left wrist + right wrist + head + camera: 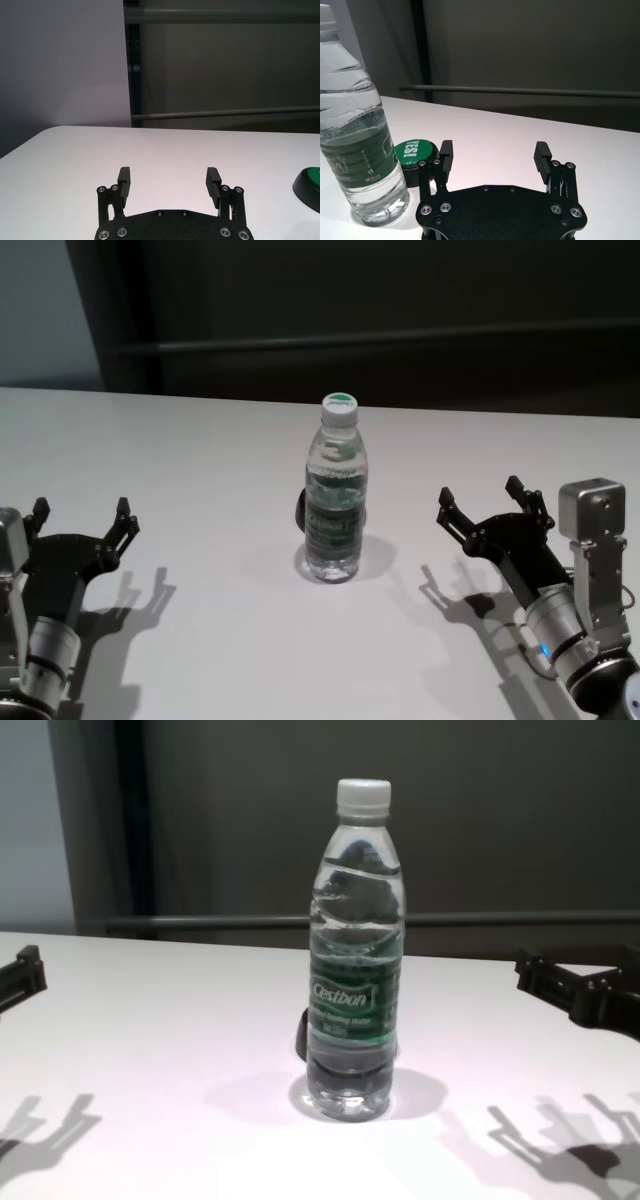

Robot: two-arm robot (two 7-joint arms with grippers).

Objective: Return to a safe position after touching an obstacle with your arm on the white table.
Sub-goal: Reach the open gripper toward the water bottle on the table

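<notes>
Both grippers, left [80,518] and right [492,502], hang spread and empty over the desk [200,440], well apart from the bottle [335,490] standing between them; retreat looks nearly finished.

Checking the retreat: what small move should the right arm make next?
Probably ease the right gripper back, away from the bottle. The bottle stands upright on the table; the open fingers sit apart from it and hold nothing.
</notes>
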